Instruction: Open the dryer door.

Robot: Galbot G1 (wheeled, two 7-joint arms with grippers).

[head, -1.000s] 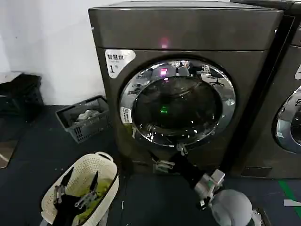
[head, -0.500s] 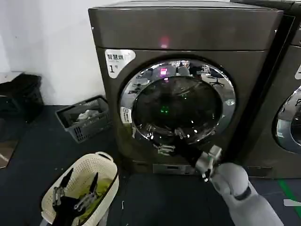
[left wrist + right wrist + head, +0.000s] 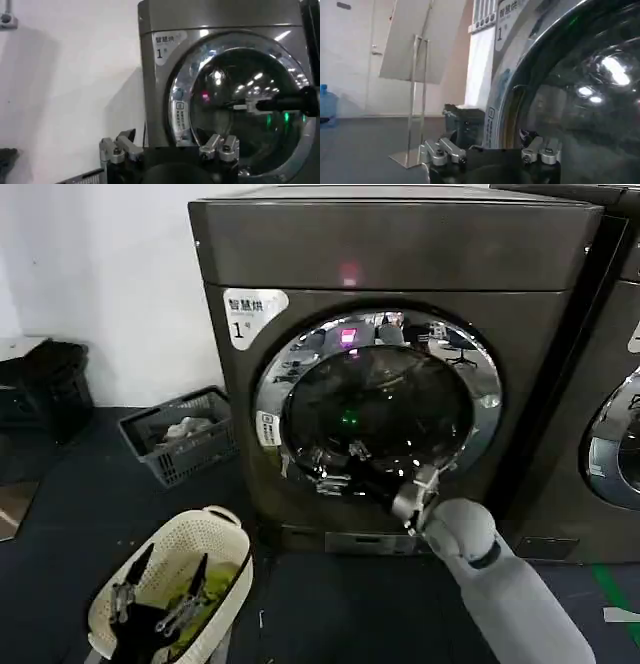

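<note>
A dark bronze-grey dryer (image 3: 400, 364) with a white "1" sticker (image 3: 250, 314) stands against a white wall. Its round dryer door (image 3: 378, 399), a chrome ring around dark glass, sits shut on the front. The right pincer (image 3: 338, 467) reaches up against the door's lower glass, fingers spread apart. The left pincer (image 3: 160, 589) hangs low over a cream laundry basket (image 3: 215, 529) on the floor, fingers spread.

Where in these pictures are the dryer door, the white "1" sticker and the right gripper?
dryer door (image 3: 290, 374): head view, on its chrome ring.
white "1" sticker (image 3: 250, 314): head view, sticker's middle.
right gripper (image 3: 340, 469): head view, between its fingertips at the door's lower glass.
</note>
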